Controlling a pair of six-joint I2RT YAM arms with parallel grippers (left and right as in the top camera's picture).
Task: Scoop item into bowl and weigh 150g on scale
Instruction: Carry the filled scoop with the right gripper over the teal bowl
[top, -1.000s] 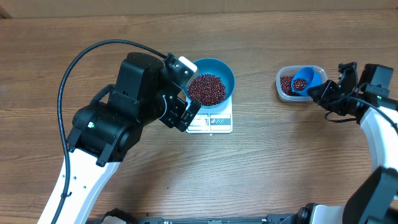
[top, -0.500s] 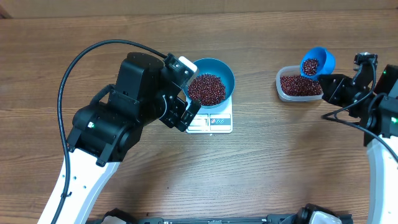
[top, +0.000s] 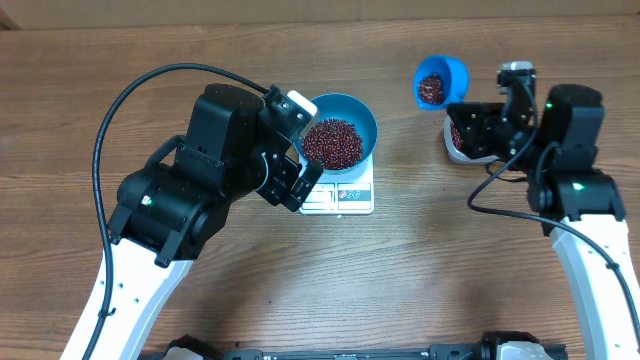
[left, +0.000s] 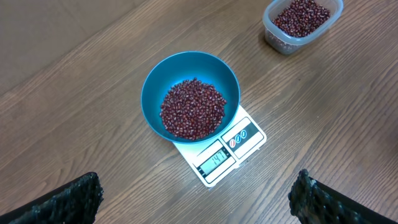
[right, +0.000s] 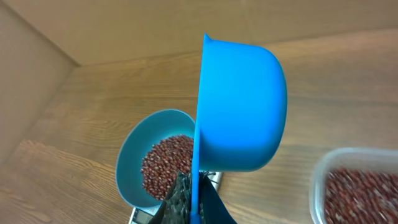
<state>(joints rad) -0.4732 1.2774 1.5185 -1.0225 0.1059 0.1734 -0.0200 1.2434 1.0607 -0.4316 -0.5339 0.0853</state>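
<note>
Blue scoop (top: 441, 80) is up in the air, its handle pinched tight between my right fingers (right: 176, 202). From overhead there's a small load of beans (top: 432, 88) sitting in the cup.

What the next move hangs on: the bowl (left: 205, 65) lies to my left of the scoop and lower down, well apart from it, with a stretch of wooden surface (top: 450, 260) in between. The scoop's cup end points that way and the handle trails back toward my right wrist. So I reckon it's a plain sideways carry to the left, then a tip over the rim. The bowl sits on the scale (left: 245, 134) and already holds a decent heap of beans. The scale's display strip (left: 214, 162) pokes out on the side toward me.

My left fingers (left: 68, 202) are spread wide with nothing in them. That arm hangs just beside the bowl, so it's the nearer one, but the right arm has the scoop.

Stuff I can't make out:
- The right wrist view only shows the outside of the scoop, so the load is hidden there.
- The tub (left: 280, 43) is half covered by my right arm from overhead and cut off by the picture edge in the left wrist view.
- The digits on the display are too small for me to trust.
- Only the tips of my left fingers show.
</note>
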